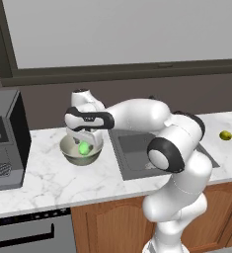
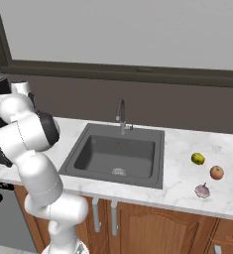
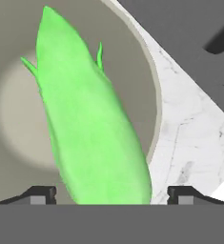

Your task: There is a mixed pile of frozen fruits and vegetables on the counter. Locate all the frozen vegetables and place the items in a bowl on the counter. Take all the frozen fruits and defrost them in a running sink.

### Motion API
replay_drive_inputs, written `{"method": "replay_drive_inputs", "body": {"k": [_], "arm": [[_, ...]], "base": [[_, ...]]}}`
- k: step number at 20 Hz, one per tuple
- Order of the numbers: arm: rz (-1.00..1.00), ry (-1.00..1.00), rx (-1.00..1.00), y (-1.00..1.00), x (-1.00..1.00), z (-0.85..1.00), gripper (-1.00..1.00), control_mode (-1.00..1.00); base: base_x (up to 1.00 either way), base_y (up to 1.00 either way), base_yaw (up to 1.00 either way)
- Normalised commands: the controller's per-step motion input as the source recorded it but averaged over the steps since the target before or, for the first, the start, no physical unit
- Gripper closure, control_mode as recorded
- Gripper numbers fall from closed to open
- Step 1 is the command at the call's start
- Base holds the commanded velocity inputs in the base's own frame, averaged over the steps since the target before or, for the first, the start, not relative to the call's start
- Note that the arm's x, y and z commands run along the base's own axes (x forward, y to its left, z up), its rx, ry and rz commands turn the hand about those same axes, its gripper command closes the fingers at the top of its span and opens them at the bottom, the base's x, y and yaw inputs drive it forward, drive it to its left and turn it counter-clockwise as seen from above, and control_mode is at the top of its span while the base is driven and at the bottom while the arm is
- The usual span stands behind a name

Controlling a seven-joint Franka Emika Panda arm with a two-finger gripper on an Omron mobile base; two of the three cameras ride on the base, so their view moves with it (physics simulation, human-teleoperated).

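step: I'm dropping the green vegetable [image 3: 92, 124] into the bowl [image 1: 68, 147] | fingers [image 3: 39, 193]: spread wide, gripping nothing that I can make out | vegetable: between and just ahead of the tips, over the bowl floor | next: I'd lift clear, then cross past the sink [image 2: 115, 154] for the pinkish vegetable [image 2: 202, 190] on the worktop [image 2: 187, 183]

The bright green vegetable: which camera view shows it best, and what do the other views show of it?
The hand view shows it best: the green vegetable appears large, between the spread finger tips of the gripper, over the inside of the bowl. The left base view shows it small, in the bowl under the gripper. In the right base view the arm stands before that spot.
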Motion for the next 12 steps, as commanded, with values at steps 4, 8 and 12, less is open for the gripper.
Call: {"method": "replay_drive_inputs", "body": {"k": [4,8,12], "arm": [[0.0,0.0,0.0,0.0,0.0,0.0,-1.0,-1.0],[0.0,0.0,0.0,0.0,0.01,0.03,-1.0,-1.0],[-0.02,0.0,-0.02,0.0,0.01,0.43,-1.0,-1.0]], "base": [[0.0,0.0,0.0],[0.0,0.0,0.0],[0.0,0.0,0.0]]}}
